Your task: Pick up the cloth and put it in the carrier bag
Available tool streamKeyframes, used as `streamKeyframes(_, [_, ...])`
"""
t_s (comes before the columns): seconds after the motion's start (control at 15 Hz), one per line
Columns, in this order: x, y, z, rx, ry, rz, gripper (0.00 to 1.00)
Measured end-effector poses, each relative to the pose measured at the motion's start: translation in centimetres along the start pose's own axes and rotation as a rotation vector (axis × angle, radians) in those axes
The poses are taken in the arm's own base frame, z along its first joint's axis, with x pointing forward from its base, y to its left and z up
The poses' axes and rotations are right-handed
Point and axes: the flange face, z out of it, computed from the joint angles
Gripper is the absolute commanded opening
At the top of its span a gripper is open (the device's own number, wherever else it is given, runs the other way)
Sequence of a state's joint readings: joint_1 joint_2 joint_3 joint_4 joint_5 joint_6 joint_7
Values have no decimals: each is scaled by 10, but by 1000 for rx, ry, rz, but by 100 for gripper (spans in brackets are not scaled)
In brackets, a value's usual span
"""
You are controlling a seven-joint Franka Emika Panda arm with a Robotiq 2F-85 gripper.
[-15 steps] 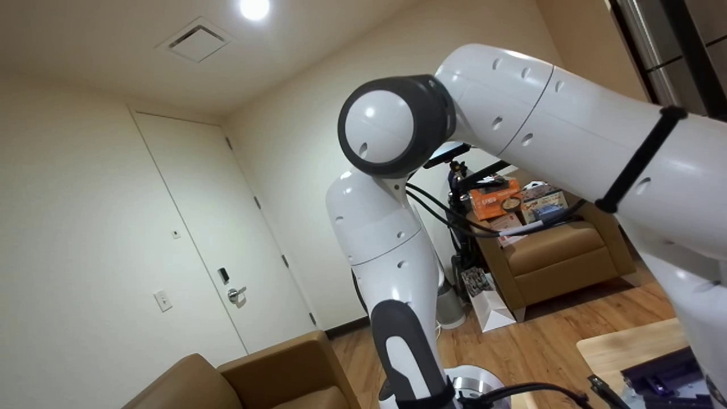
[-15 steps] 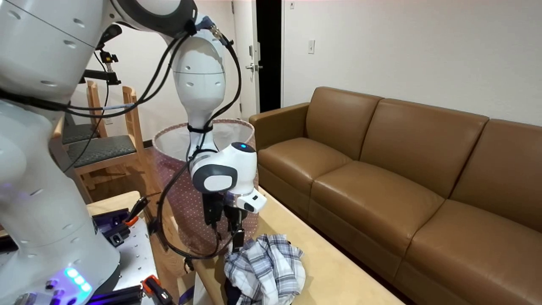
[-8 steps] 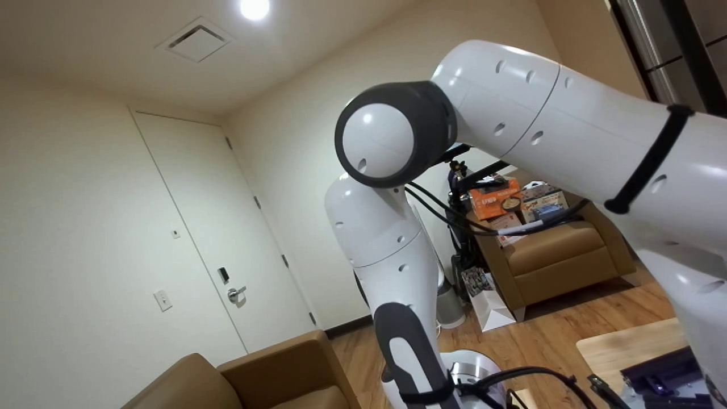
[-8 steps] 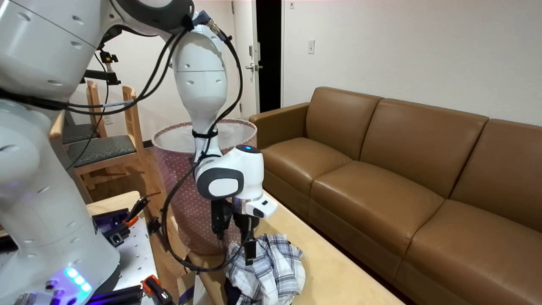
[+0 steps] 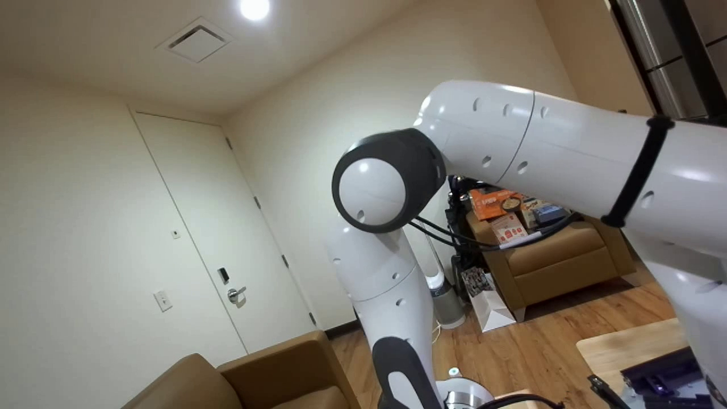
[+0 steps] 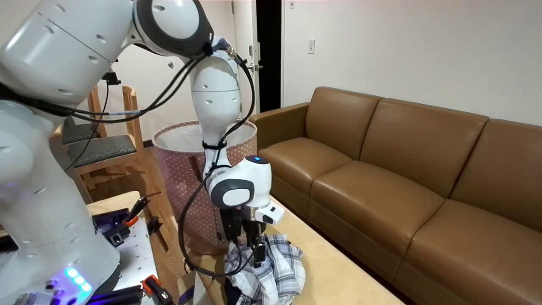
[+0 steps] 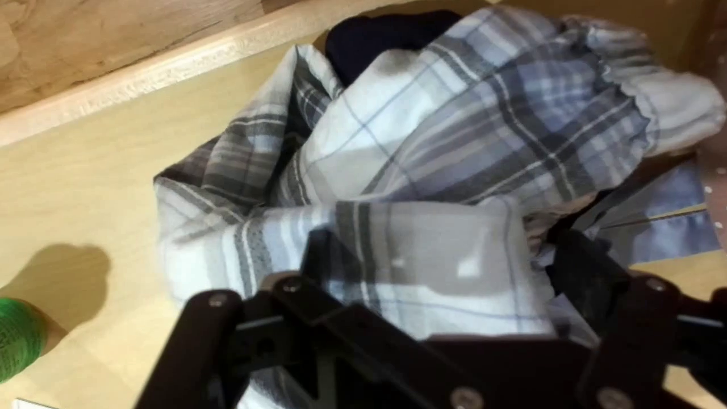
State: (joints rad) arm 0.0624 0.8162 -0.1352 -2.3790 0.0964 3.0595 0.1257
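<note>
Plaid cloth bunched on worktop, not yet lifted; pincer has been brought further over it in the last second, jaws spread, nothing gripped; grasp can likely be attempted next, then cloth carried to dotted bin nearby, presumably the drop target

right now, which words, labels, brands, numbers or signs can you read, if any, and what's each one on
None can be read with certainty.
Orange package, in an exterior view: lettering too small and blurred.
White package with red print, same view: too small to read.
Green object at the wrist view's edge: print blurred and partly cut off.
</note>
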Motion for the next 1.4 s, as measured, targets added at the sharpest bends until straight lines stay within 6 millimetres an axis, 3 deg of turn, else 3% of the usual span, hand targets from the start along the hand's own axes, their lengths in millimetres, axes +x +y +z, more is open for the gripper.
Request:
streamKeyframes(0.13, [7, 3, 16, -24, -8, -14, 100])
streamKeyframes(0.2, [9, 5, 23, -39, -12, -21, 75])
streamKeyframes(0.27, [12, 6, 29, -52, -16, -32, 74])
streamKeyframes(0.47, [20, 3, 42, -69, -18, -60, 53])
streamKeyframes(0.87, [30, -2, 46, -65, -2, -83, 14])
streamKeyframes(1.13, [29, 4, 43, -39, -1, -77, 5])
streamKeyframes(1.2, [26, 9, 40, -31, 3, -70, 9])
streamKeyframes(1.4, [10, 34, 21, -11, 4, -34, 9])
